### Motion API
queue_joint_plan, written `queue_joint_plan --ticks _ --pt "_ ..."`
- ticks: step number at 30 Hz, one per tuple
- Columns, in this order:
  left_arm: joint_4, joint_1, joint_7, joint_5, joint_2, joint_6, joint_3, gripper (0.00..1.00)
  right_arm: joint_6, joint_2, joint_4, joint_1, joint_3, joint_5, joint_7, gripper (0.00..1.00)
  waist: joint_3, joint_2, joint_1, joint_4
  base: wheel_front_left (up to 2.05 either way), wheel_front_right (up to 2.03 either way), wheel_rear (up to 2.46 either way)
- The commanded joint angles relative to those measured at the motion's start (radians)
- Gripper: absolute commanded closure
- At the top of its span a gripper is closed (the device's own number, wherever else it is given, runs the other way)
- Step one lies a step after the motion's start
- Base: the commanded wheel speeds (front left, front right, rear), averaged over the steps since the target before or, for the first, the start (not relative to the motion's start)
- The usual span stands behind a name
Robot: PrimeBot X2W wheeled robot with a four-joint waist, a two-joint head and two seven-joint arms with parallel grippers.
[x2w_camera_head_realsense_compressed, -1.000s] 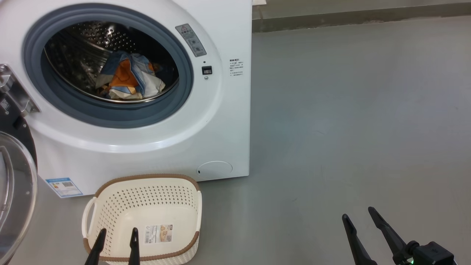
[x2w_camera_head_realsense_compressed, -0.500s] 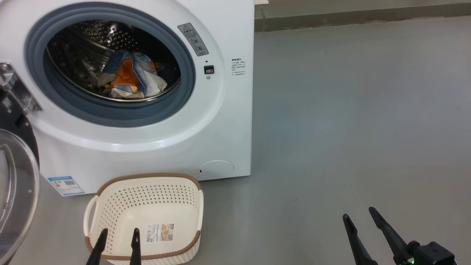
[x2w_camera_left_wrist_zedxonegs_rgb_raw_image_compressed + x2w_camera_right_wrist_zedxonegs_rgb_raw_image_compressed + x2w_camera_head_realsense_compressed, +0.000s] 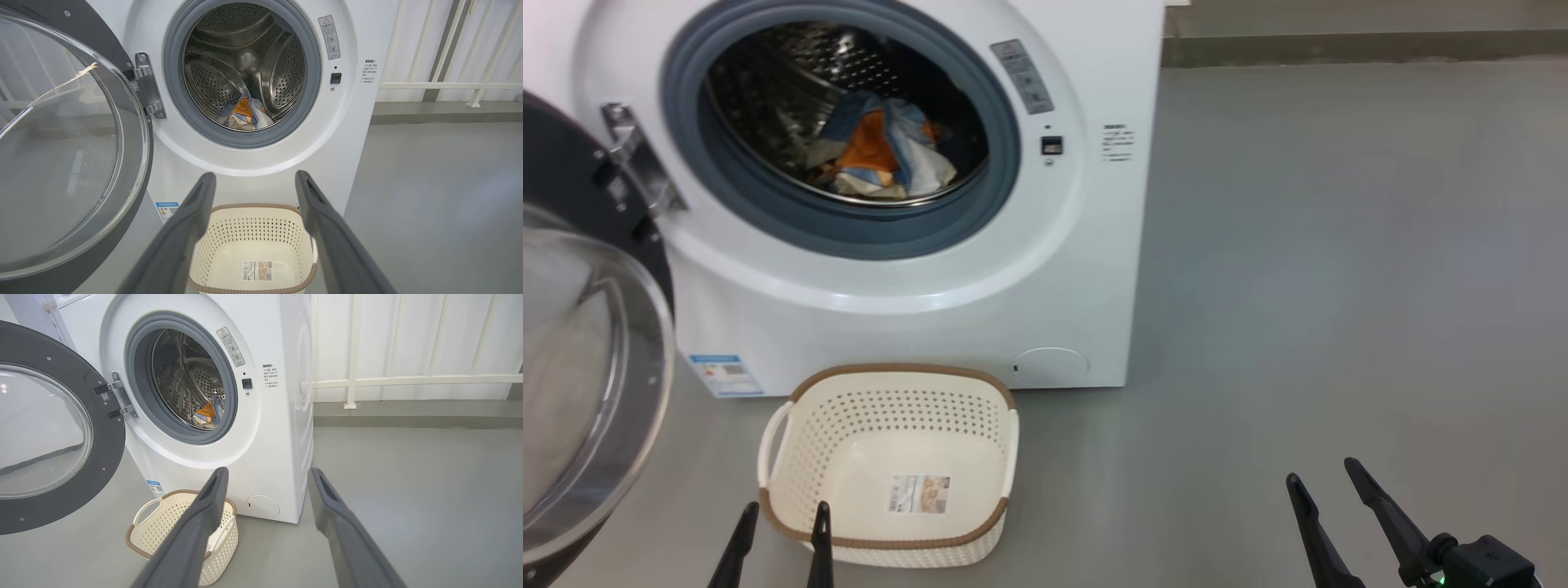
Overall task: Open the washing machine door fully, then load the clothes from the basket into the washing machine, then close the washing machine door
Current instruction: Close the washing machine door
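The washing machine door [image 3: 580, 367] is cut off by the head view's left edge, swung wide on its hinge. The clothes [image 3: 886, 151] lie low in the drum of the washing machine [image 3: 915, 318], their lower edge hidden behind the grey seal. The basket [image 3: 890, 372] stands on the floor just before the machine, its sticker too small to read. The left pincer [image 3: 784, 508] rises from the bottom edge by the basket's near-left corner; the right pincer [image 3: 1320, 470] hangs over the floor, well apart — both spread wide, holding nothing.
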Motion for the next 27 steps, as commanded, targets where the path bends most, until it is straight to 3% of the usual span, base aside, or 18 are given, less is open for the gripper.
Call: queue_joint_plan --ticks 1,15,27 --pt "-0.033 -0.045 -0.009 0.009 0.019 0.011 0.040 0.00 0.002 -0.020 -0.029 -0.017 0.021 -0.019 -0.003 0.00 0.009 0.0000 0.0000 0.042 0.00 0.00 0.00" --pt "-0.044 -0.046 -0.022 0.022 -0.008 0.017 0.060 0.00 0.002 -0.052 -0.049 -0.043 0.022 -0.017 0.010 0.00 0.042 0.0000 0.0000 0.248 0.00 0.00 0.00" --pt "-0.039 -0.046 -0.024 0.028 -0.027 0.005 0.079 0.00 0.002 -0.055 -0.049 -0.048 0.036 -0.017 0.016 0.00 0.046 0.0000 0.0000 0.333 0.00 0.00 0.00"
